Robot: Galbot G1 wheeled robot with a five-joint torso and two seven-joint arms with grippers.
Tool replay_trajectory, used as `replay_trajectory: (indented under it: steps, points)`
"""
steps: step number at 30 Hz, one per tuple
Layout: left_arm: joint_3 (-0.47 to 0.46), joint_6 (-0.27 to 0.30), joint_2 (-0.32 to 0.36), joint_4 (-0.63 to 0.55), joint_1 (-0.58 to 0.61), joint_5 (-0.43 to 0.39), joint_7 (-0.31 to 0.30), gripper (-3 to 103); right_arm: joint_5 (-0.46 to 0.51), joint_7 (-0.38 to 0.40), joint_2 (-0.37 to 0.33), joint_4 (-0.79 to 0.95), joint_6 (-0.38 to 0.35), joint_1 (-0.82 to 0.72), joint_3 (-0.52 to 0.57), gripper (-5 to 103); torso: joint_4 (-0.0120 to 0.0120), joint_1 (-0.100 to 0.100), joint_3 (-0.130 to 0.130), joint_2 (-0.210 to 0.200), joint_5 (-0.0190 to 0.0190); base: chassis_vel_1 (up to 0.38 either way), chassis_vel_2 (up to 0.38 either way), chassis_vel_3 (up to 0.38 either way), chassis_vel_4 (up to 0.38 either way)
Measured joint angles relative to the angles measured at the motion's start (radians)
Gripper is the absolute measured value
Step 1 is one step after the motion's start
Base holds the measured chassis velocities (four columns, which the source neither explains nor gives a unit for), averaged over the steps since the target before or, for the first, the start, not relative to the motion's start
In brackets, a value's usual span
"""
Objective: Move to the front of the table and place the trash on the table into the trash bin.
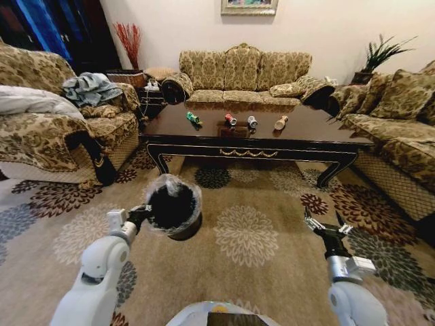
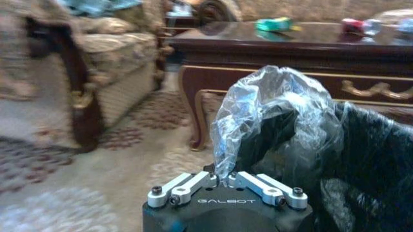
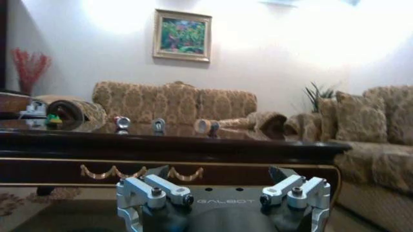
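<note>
The dark glossy table stands ahead across the carpet. On its top lie the trash pieces in a row: a green bottle, a red can, a silver-grey can and a tan bottle-shaped piece. My left gripper is shut on the rim of the black trash bin and holds it above the carpet. In the left wrist view the gripper pinches the clear liner. My right gripper hangs open and empty at the lower right, well short of the table.
A patterned armchair stands at the left, a three-seat sofa behind the table and another sofa at the right. The flowered carpet between me and the table is open floor.
</note>
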Motion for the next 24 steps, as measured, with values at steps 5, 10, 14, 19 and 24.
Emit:
replay_trajectory:
  steps: [5, 10, 14, 19, 24]
  points:
    - [0.007, -0.011, -0.020, -0.029, 0.011, -0.058, -0.104, 3, -0.011, -0.014, -0.018, 0.006, -0.015, 0.023, 0.000, 100, -0.0004, 0.000, 0.000, 0.000, 0.0001, 0.000, 0.000, 0.000, 0.000]
    - [0.011, -0.011, -0.024, -0.022, 0.025, -0.039, -0.081, 3, -0.013, -0.052, -0.018, 0.002, -0.047, 0.054, 0.000, 100, -0.0004, 0.000, 0.000, 0.000, 0.0001, 0.000, 0.000, 0.000, 0.000]
    - [0.015, -0.021, -0.030, 0.000, 0.023, -0.014, -0.061, 3, -0.014, -0.062, -0.014, -0.014, -0.045, 0.057, -0.005, 100, -0.0004, 0.000, 0.000, 0.000, 0.0001, 0.000, 0.000, 0.000, 0.000]
    - [0.028, -0.026, -0.044, 0.015, 0.020, 0.004, -0.048, 3, -0.015, -0.071, -0.024, -0.034, -0.042, 0.066, -0.007, 100, -0.0005, 0.000, 0.000, 0.000, 0.0001, -0.023, 0.020, 0.016, -0.037]
    - [0.030, -0.026, -0.045, 0.021, 0.020, 0.007, -0.045, 3, -0.015, -0.072, -0.027, -0.041, -0.042, 0.077, -0.009, 100, -0.0005, 0.000, 0.000, 0.000, 0.0001, -0.083, 0.109, 0.087, -0.127]
